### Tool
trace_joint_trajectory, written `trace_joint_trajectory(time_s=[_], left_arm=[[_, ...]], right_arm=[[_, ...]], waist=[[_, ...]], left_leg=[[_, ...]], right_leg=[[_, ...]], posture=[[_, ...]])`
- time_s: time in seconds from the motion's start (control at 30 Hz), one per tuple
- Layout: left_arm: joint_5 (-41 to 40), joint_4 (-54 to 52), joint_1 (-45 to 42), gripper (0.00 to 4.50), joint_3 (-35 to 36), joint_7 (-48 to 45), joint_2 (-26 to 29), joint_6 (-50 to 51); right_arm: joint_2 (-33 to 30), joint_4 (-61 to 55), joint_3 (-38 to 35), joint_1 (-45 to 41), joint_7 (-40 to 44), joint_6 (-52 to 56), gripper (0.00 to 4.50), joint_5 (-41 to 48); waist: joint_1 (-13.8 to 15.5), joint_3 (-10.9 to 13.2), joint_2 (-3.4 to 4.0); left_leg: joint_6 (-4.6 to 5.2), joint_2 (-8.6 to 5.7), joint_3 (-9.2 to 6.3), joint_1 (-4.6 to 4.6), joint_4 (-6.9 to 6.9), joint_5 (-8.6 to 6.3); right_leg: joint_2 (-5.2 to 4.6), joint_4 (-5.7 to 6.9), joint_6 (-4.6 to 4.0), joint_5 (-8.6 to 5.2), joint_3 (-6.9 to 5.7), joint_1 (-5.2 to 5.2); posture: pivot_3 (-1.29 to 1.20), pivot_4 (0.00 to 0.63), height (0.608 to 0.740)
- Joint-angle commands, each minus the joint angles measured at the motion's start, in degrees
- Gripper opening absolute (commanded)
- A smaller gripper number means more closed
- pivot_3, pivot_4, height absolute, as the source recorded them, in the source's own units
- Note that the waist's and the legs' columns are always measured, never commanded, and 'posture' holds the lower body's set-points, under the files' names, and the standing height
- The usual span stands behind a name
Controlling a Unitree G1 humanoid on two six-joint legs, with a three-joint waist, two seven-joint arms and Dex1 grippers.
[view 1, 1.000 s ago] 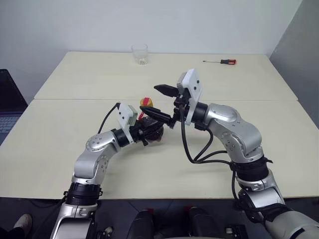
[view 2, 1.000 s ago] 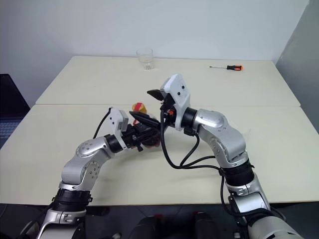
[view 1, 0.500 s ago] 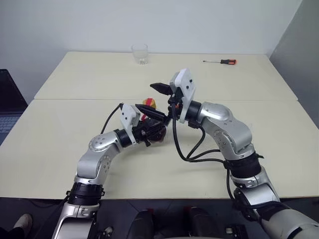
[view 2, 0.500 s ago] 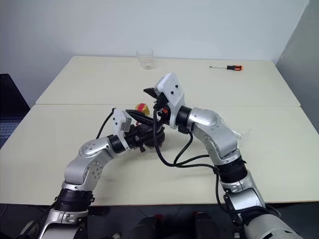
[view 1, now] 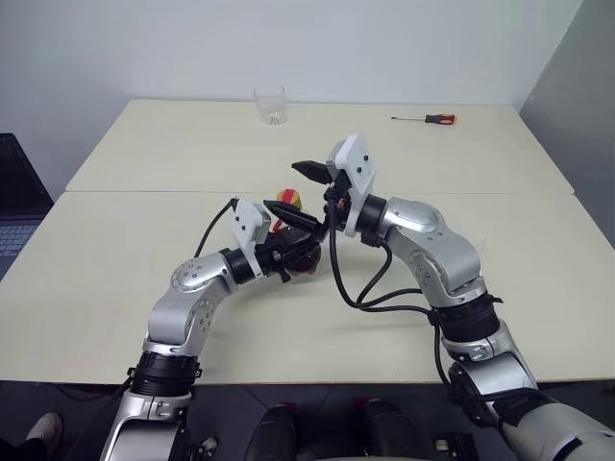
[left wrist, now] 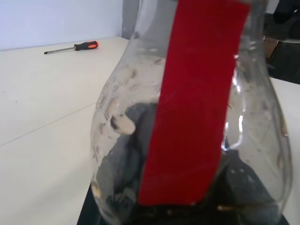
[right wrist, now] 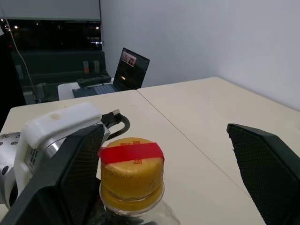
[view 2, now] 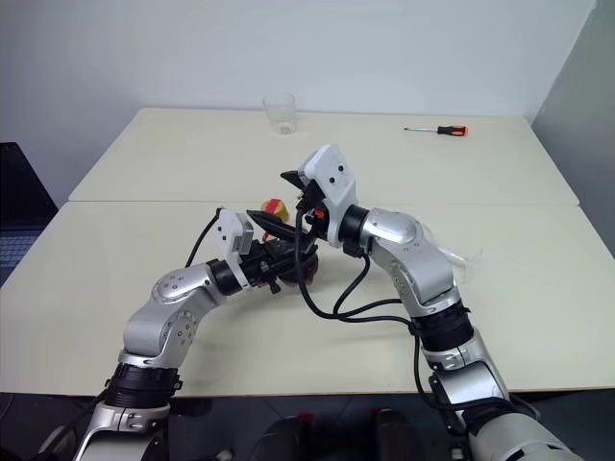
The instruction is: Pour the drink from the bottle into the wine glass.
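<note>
My left gripper (view 1: pixel 291 254) is shut on the body of the bottle (view 1: pixel 300 252), holding it upright a little above the table (view 1: pixel 144 154). The bottle's clear rounded body with its red label strip (left wrist: pixel 194 103) fills the left wrist view, with the dark drink (left wrist: pixel 124 161) low inside. Its yellow cap (right wrist: pixel 132 171) carries a red band. My right gripper (view 1: pixel 305 196) stands open at cap height, one finger on each side of the cap without touching it. A faint clear edge (view 2: pixel 461 256) shows past my right forearm; I cannot tell whether it is the wine glass.
A short clear tumbler (view 1: pixel 270 104) stands at the table's far edge. A screwdriver (view 1: pixel 425 118) with a red and black handle lies at the far right. A laptop (view 1: pixel 14 202) sits beyond the table's left side. A seam (view 1: pixel 144 192) crosses the table.
My right elbow has drawn inward and the open right gripper sits slightly closer over the cap. The left gripper and the bottle have shifted slightly to the right.
</note>
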Motion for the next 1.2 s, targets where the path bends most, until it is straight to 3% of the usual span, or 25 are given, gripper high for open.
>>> trace_joint_trajectory(time_s=[0.03,1.2], left_arm=[[-0.99,-3.38,-0.69,1.47,0.74,-0.21,0.30,-0.47],[-0.73,-2.63,-1.06,1.47,1.38,-0.87,1.12,-0.75]], right_arm=[[-0.28,-1.10,-1.47,-1.47,0.09,-1.39,4.46,0.22],[-6.54,-8.17,-3.73,3.28,2.63,2.58,4.46,5.57]], waist=[[0.00,0.00,0.00],[0.01,0.00,0.00]], left_leg=[[0.00,0.00,0.00,0.00,0.00,0.00],[0.00,0.00,0.01,0.00,0.00,0.00]], right_leg=[[0.00,0.00,0.00,0.00,0.00,0.00],[0.00,0.00,0.00,0.00,0.01,0.00]], posture=[[0.00,0.150,0.740],[0.00,0.150,0.740]])
